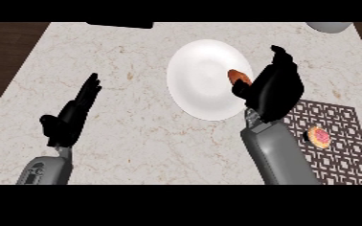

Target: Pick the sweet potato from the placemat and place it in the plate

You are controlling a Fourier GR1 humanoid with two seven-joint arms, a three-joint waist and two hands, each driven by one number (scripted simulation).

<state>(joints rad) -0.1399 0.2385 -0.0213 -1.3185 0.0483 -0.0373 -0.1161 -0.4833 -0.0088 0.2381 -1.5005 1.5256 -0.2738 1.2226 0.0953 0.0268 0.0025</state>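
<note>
An orange-brown sweet potato [238, 76] pokes out of my right hand [274, 88], whose fingers are curled round it over the right edge of the white plate [201, 79]. Most of the potato is hidden by the hand. The dark patterned placemat [336, 139] lies at the lower right, behind and right of my right forearm. My left hand [73, 113] rests open at the left of the counter, fingers straight and pointing up, away from everything.
A small round pink-and-orange item [319, 136] sits on the placemat. A grey bowl-like object [329, 26] shows at the top right edge and a black object [120, 24] at the top edge. Dark wood borders the counter's left side.
</note>
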